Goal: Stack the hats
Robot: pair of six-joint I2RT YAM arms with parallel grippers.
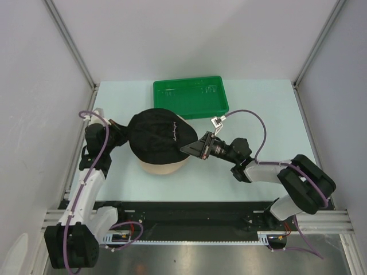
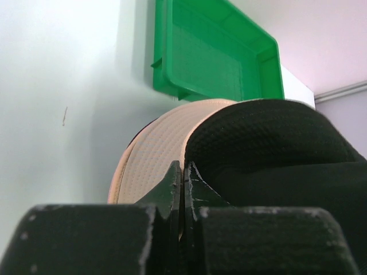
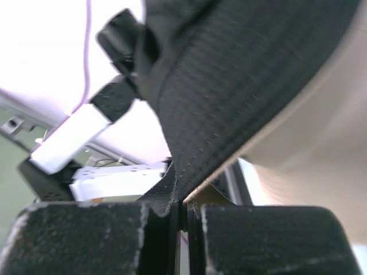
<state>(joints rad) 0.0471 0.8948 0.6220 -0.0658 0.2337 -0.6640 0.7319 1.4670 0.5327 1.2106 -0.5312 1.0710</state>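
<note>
From above, the black hat (image 1: 155,134) hangs between the two hands and over the beige hat (image 1: 163,168). The left gripper (image 1: 127,136) is shut tight on one edge, the right gripper (image 1: 196,148) is shut tight on the other, and the green tray (image 1: 190,97) lies past both hands. In the left wrist view, the fingers (image 2: 172,189) are pinched together, with the black hat just ahead on their right and the beige hat peeking out under it. In the right wrist view, the fingers (image 3: 163,200) pinch the black hat's brim, which rises away from them, and the beige hat is below it on the right.
</note>
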